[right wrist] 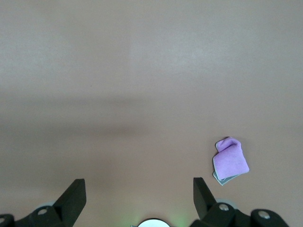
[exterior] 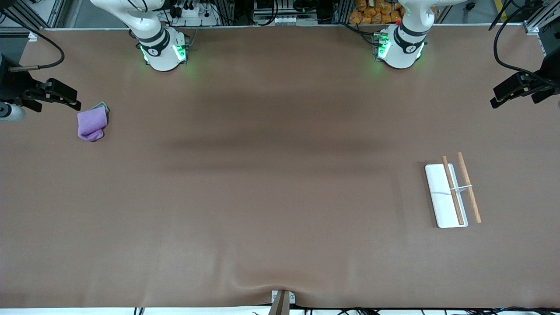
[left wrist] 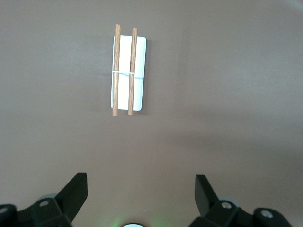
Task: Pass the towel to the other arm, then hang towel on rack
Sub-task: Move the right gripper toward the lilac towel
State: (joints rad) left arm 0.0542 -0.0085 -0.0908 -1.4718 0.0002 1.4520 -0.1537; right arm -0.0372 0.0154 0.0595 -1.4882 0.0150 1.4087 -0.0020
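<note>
So the towel (exterior: 92, 124) lies folded on the tabletop (exterior: 271, 183) near the edge at the right arm's end, purple side up. Rack (exterior: 453, 190) sits flat toward the left arm's end. Right gripper (right wrist: 138, 194) hangs over bare tabletop near the towel, jaws wide, empty. Left gripper (left wrist: 141, 189) hangs over the tabletop near the rack, also wide, empty.
</note>
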